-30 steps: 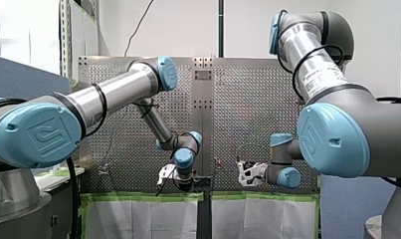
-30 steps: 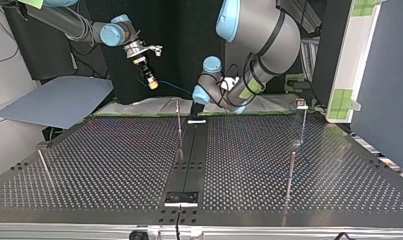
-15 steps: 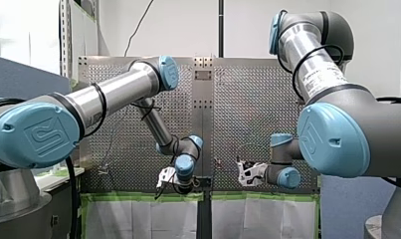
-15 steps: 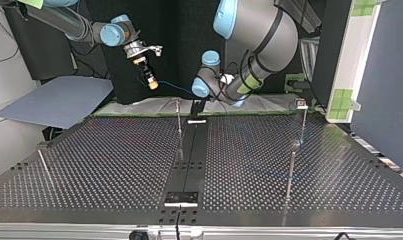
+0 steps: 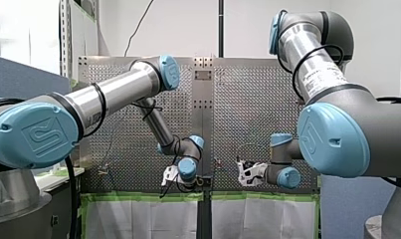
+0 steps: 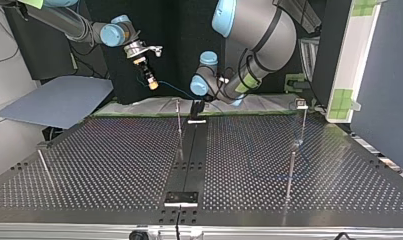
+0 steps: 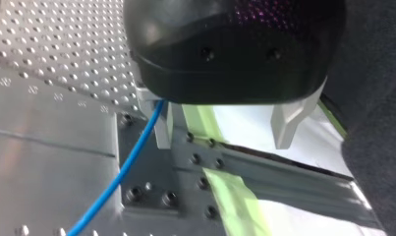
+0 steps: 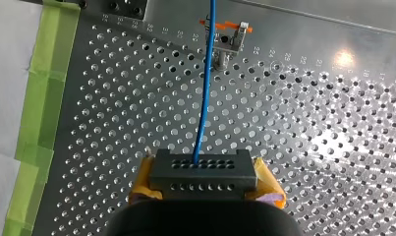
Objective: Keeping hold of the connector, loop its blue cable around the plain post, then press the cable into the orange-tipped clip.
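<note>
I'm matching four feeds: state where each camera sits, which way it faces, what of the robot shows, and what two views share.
Front view: behind the arms, facing across the perforated table; both show.
Top view: across the table, facing the arms; my right gripper at its left.
Left wrist view: on my left wrist, along my open left gripper.
Right wrist view: on my right wrist; its gripper clamps the connector.
Both wrist views show the blue cable.
</note>
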`<state>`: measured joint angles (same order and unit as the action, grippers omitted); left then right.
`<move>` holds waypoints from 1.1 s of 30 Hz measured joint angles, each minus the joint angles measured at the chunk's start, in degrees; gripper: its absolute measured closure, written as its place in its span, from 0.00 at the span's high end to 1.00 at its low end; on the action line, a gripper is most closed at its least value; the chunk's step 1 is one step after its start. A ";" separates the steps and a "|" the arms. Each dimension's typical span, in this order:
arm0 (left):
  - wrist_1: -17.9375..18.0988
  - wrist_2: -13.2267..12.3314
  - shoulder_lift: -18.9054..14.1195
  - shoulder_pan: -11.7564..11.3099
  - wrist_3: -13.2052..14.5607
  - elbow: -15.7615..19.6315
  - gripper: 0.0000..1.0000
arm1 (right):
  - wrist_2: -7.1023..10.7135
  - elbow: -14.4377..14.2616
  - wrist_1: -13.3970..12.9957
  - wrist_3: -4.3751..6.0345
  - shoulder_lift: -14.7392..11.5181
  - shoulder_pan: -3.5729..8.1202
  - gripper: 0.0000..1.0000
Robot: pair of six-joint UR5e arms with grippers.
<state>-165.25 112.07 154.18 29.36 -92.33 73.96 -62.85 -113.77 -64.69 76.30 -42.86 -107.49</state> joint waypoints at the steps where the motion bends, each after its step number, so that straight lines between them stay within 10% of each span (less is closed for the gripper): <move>1: 0.58 -0.57 0.00 0.00 0.15 0.00 1.00 | 0.00 0.00 0.00 0.00 0.00 -0.01 0.00; 20: 10.43 -9.43 0.01 0.42 -0.29 0.00 1.00 | -0.09 0.09 0.06 -0.40 0.00 0.00 0.00; 33: 17.58 -4.69 0.01 -0.57 -2.20 1.79 1.00 | -0.09 0.16 0.08 -0.67 -0.01 -0.12 0.00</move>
<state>-147.67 107.38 154.19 28.79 -94.53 75.75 -62.94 -113.61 -64.61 75.63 -42.87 -107.61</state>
